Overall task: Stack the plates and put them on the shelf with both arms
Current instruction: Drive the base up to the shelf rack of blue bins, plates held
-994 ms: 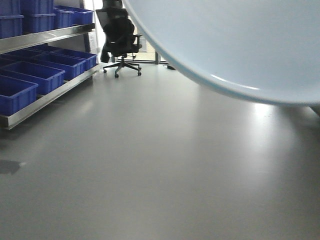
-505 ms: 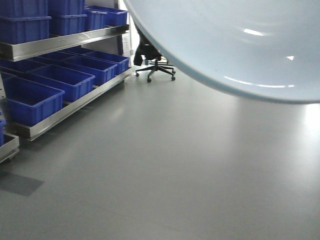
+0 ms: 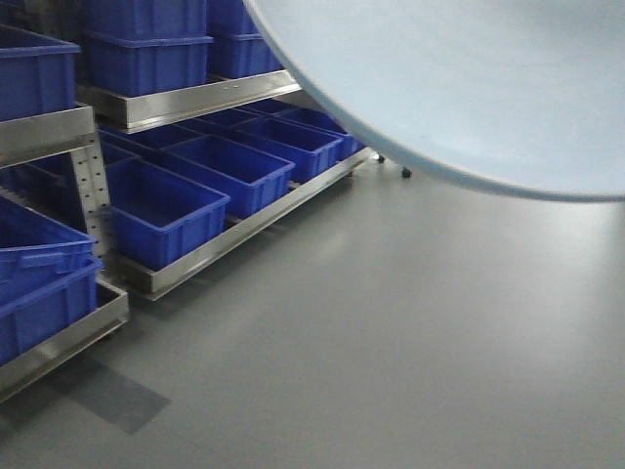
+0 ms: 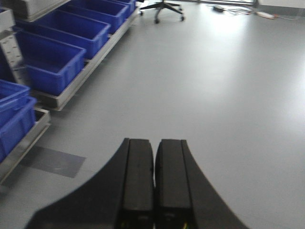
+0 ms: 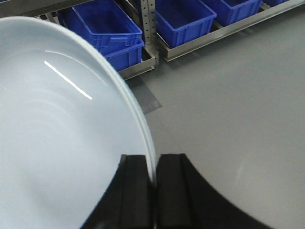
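The right gripper point(image 5: 153, 160) is pinching the rim of a big pale plate point(image 5: 57, 119) edge-on, jaws clamped down tight on that thin lip. That's the only grip showing on it, so basically the whole disc is hanging out to the left of those jaws and beyond their tips with nothing under it. Can't tell from the rim whether it's one plate or two nested together. The left gripper point(image 4: 154, 148) is doing nothing useful right now. Its jaws are pressed together on thin air, with just bare grey floor point(image 4: 214, 95) ahead of them. A metal rack point(image 3: 225, 98) full of blue bins point(image 5: 102, 24) is sitting off to the left of both sets of jaws and a bit ahead, well apart from the plate. No idea if that's the target shelf. What's worrying here is the hold: glossy plate, one pinch at the edge, all the weight off to one side. Any jolt or quick swing of the arm is probably going to make it pivot or slip out, and then it's hitting hard floor. If a second plate is riding loose in there, a tilt could send it sliding off. And with the plate sticking out rack-side, its far rim could be clipping an upright or a bin edge on the way in, especially since it's blocking a big chunk of the front camera.
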